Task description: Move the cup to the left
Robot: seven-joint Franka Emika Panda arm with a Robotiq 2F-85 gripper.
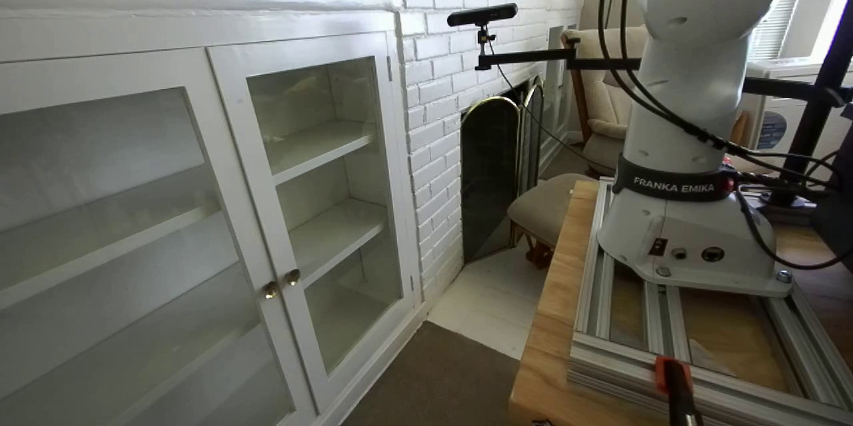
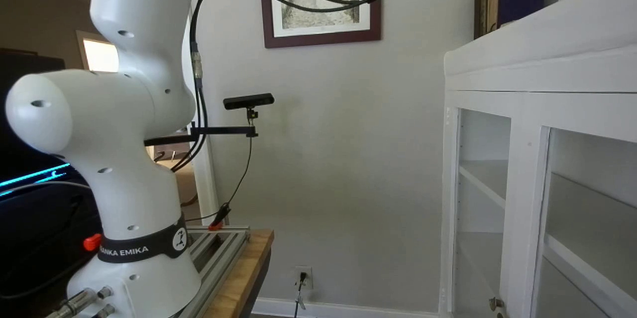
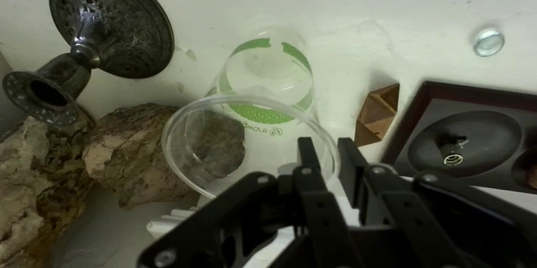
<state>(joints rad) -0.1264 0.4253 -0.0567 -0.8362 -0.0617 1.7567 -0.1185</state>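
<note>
Black and bolted, the gripper [image 3: 325, 144] is seen closest to the wrist camera. Its fingers are parted by a small gap, and nothing is seen to be pinched; the rim of the transparent cup [image 3: 260, 113] is framed between the fingertips, though whether it is touched by either cannot be told. The cup is stood, apparently upright, on the cabinet top, its mouth turned towards the lens and its smooth, tapering wall ringed by a green printed band.

It may be judged light, thin and springy, slick enough to slide, and easily dented or tipped if squeezed at mid-wall. A gentle pinch across one side at the rim, where most stiffness is to be expected, would probably serve best.

Beside it, partly seen through its plastic, a rough brown rock [image 3: 134, 150] is found, with a craggier, pitted rock [image 3: 25, 201] next to that. On the opposite side are set a faceted block [image 3: 379, 110], apparently wooden, and a dark tray [image 3: 482, 96] with a smooth oval hollow. Farther off, a tarnished metal candlestick [image 3: 88, 48] is stood on its relief-worked foot, and a small glassy disc [image 3: 488, 42] is laid on the white paint.
</note>
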